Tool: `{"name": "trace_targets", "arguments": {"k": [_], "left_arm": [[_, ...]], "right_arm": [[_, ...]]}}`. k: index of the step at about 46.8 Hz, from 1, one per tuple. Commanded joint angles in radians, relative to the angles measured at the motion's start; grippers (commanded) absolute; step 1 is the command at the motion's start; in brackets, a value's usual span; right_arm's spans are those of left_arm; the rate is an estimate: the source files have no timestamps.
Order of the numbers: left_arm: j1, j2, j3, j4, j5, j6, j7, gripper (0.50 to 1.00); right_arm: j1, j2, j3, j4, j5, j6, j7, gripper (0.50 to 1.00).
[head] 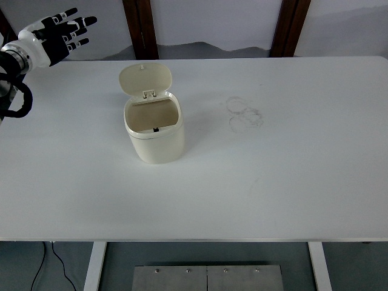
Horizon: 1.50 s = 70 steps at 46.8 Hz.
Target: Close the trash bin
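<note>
In the upper left of the frame the left robot hand (pixel 60 33) is held above the far left corner of the desk (pixel 291 176), its black fingers (pixel 82 22) spread and pointing toward the right, holding nothing; a white wrist cuff sits behind it, and a loop of black cable hangs at the left edge just below. The hand is well apart from the bin and touches nothing

Moving right, the trash bin (pixel 154 133) stands upright on the desk, left of centre and in the upper half of the frame — a small cream-coloured container with rounded corners. Its lid (pixel 145 77) is open, tipped up and back on a hinge at the bin's far rim, so the lid's pale underside faces the camera. The opening shows a tan inner wall, with a small dark spot at the near side of the inside

Further right, near the centre-right of the frame, a few faint grey ring marks (pixel 244 113) overlap on the white surface, well apart from the bin. The rest of the desk's right side is plain white

Along the top of the frame two dark wooden posts (pixel 140 27) rise behind the desk against a pale wall — one above the bin, one further right
</note>
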Motion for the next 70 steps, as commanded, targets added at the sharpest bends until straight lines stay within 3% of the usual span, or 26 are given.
{"name": "trace_targets", "arguments": {"k": [1, 20, 31, 42, 51, 64, 70], "left_arm": [[-0.067, 0.006, 0.076, -0.025, 0.0, -0.001, 0.004, 1.0], [-0.386, 0.003, 0.452, -0.107, 0.0, -0.019, 0.114, 1.0], [-0.518, -0.087, 0.641, -0.108, 0.0, -0.032, 0.134, 1.0], [-0.642, -0.17, 0.668, -0.111, -0.005, -0.033, 0.183, 1.0], [-0.732, -0.239, 0.727, -0.111, -0.011, -0.032, 0.3, 1.0], [-0.756, -0.248, 0.782, -0.111, -0.008, -0.059, 0.522, 1.0], [-0.757, -0.25, 0.785, -0.11, -0.005, -0.091, 0.532, 1.0]], "right_arm": [[0.0, 0.0, 0.0, 0.0, 0.0, 0.0, 0.0, 0.995], [0.0, 0.0, 0.0, 0.0, -0.003, 0.0, 0.0, 0.995], [0.0, 0.0, 0.0, -0.001, -0.005, 0.0, 0.0, 0.995], [0.0, 0.0, 0.0, -0.001, -0.005, 0.0, 0.0, 0.995], [0.0, 0.0, -0.002, -0.001, -0.005, 0.0, 0.0, 0.995], [0.0, 0.0, -0.002, -0.001, -0.006, 0.0, -0.002, 0.995], [0.0, 0.0, -0.002, -0.001, -0.006, 0.0, -0.002, 0.995]]}}
